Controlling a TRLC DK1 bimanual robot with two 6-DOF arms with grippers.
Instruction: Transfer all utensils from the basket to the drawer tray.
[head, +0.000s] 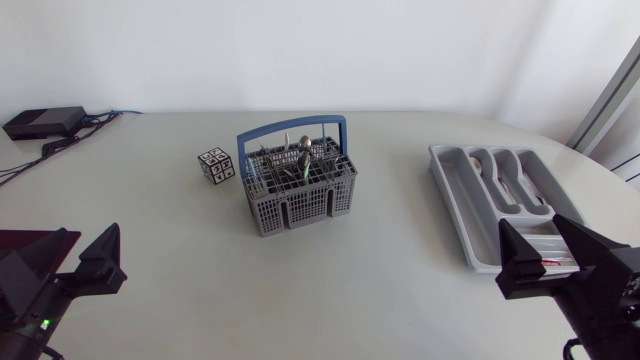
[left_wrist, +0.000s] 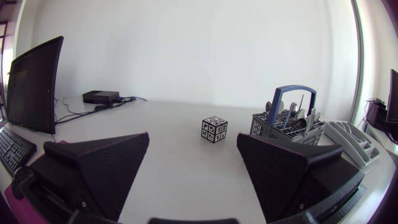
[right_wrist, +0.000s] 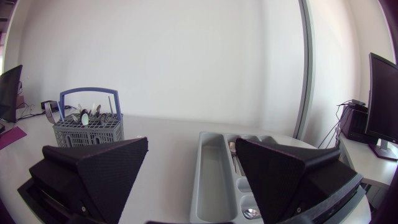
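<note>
basket (head: 297, 185) w/ utensils (head: 303, 152) | marker cube (head: 216, 164) just beside | tray (head: 450, 205) well apart | jaws both wide, empty

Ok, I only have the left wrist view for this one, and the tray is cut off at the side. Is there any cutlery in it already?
Observer: Yes. The right wrist view shows what looks like a spoon lying in a middle compartment of the tray.
Operator: And the compartment on the side toward the basket?
Observer: That long compartment looks empty in the right wrist view.
Operator: Where is the right arm?
Observer: The head view shows the right gripper open and holding nothing, at the tray end closest to its own arm.
</note>
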